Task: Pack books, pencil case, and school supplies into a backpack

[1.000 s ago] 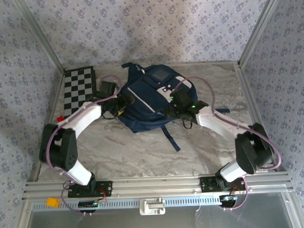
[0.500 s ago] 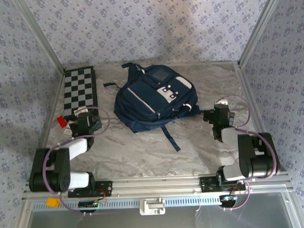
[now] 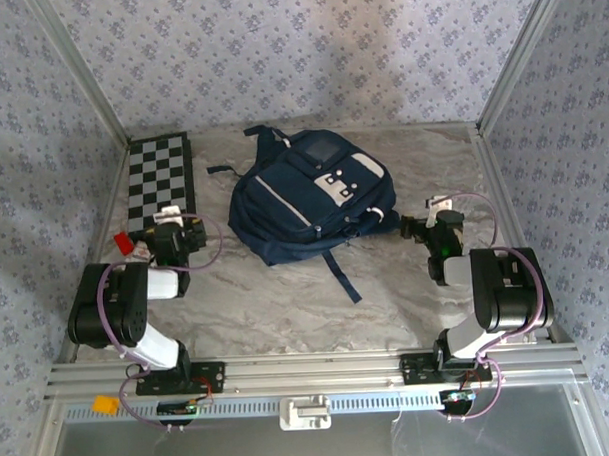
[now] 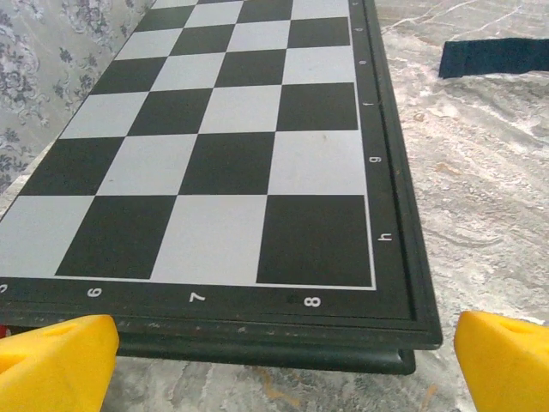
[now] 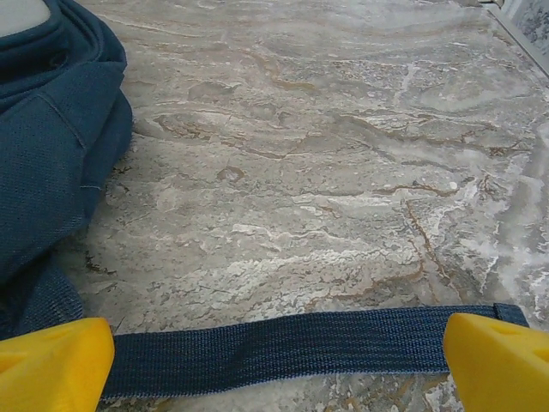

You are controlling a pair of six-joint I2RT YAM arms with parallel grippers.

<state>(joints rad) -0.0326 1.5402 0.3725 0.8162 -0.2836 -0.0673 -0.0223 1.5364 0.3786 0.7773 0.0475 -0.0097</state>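
**Marble tabletop, backpack in the middle, both grippers spread and holding nothing**

Grey-veined marble tabletop point(image 3: 287, 309) sits between patterned blue-grey walls point(image 3: 309, 58), with the 2 arms bent and reaching forward over it. The backpack point(image 3: 304, 203) lies flat at the centre of the table, front pocket up, slanted toward the far right. Its main opening cannot be made out from above, and whatever is inside is hidden by the fabric.

The left gripper point(image 3: 175, 235) hovers low at the near end of the chequered board point(image 3: 159, 183), well apart from the backpack. In the left wrist view only 2 yellow fingertips point(image 4: 56, 356) show, 1 in each bottom corner. They stand wide apart with nothing between them but the board's near edge. The board runs out of that picture at the top and left. A dark blue scrap point(image 4: 493, 56) at the upper right is cut off by the edge, too little to identify. A small red block point(image 3: 121, 239) lies just left of this gripper.

The right gripper point(image 3: 432, 226) sits just right of the backpack, jaws equally wide and gripping nothing. In the right wrist view a navy strap point(image 5: 292, 348) lies flat on the marble, spanning the gap from 1 yellow tip to the other. Whether the tips touch it cannot be told. Backpack fabric fills the left edge there, cropped.
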